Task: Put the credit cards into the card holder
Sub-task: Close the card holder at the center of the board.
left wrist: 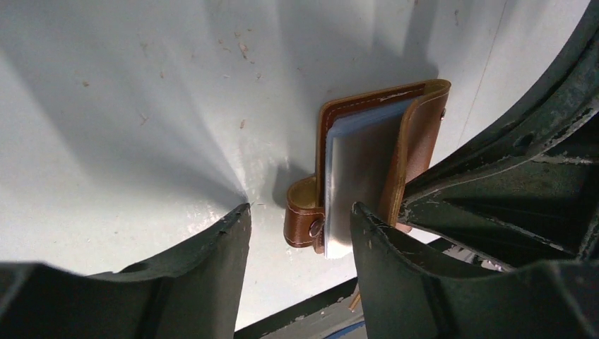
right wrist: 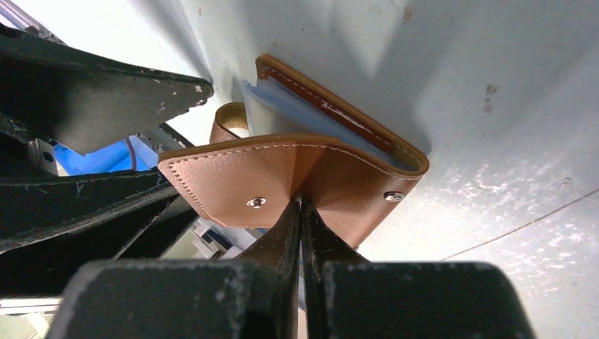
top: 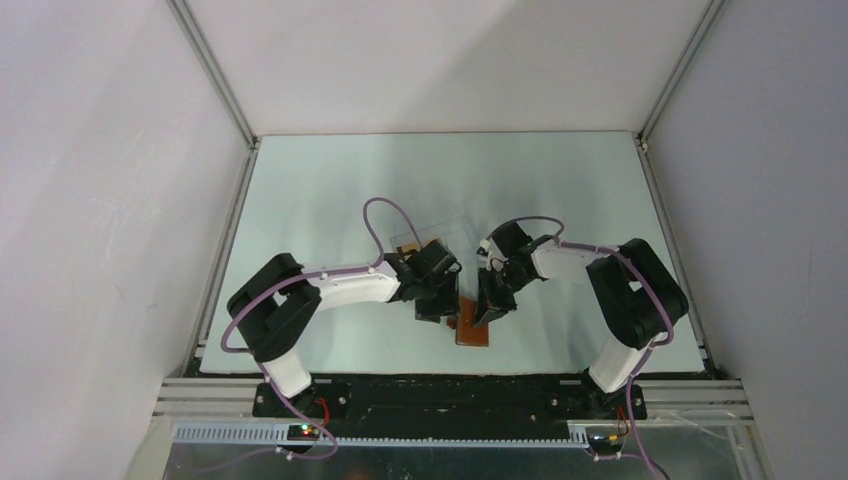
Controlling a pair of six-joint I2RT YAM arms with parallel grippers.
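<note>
The brown leather card holder [top: 473, 330] lies on the table near the front edge, between my two grippers. In the left wrist view the card holder [left wrist: 367, 152] is open, showing its grey-blue inner pockets and its snap tab. My left gripper [left wrist: 300, 212] is open and empty, one finger on each side of the tab end. My right gripper [right wrist: 300, 205] is shut on the holder's top cover [right wrist: 282, 176] and holds it lifted off the pockets. It also shows in the top view [top: 487, 315], opposite my left gripper [top: 440, 308]. No credit card shows in any view.
A clear plastic box [top: 415, 238] lies just behind my left gripper, partly hidden by the arm. The table's front edge [left wrist: 304, 311] runs close below the card holder. Grey walls enclose the table at the left, back and right.
</note>
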